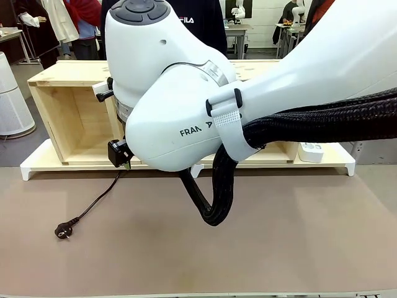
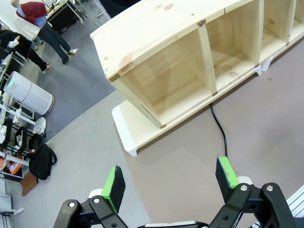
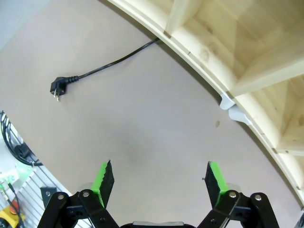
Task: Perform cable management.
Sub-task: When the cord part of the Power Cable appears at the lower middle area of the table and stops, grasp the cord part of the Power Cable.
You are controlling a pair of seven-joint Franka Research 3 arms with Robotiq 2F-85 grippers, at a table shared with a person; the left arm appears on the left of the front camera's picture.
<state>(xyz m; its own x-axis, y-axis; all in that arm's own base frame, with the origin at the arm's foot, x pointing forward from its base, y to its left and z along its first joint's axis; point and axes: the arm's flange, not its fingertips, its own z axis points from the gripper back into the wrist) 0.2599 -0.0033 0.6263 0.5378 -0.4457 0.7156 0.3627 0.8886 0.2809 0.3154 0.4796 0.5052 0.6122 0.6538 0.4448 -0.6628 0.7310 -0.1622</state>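
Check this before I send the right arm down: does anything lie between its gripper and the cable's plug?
Nothing visible does. The right gripper hangs open above the table. The cable runs out from under the wooden shelf to its plug, and only bare surface lies between that and the gripper.

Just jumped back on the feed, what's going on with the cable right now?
Nothing has hold of the cable yet. It lies loose on the table, running from the foot of the wooden shelf out to its plug. Both grippers hang above the table, open and empty. The right gripper is over bare table with the plug some way ahead of it. The left gripper is near the shelf's end compartment, with the cable running toward it.
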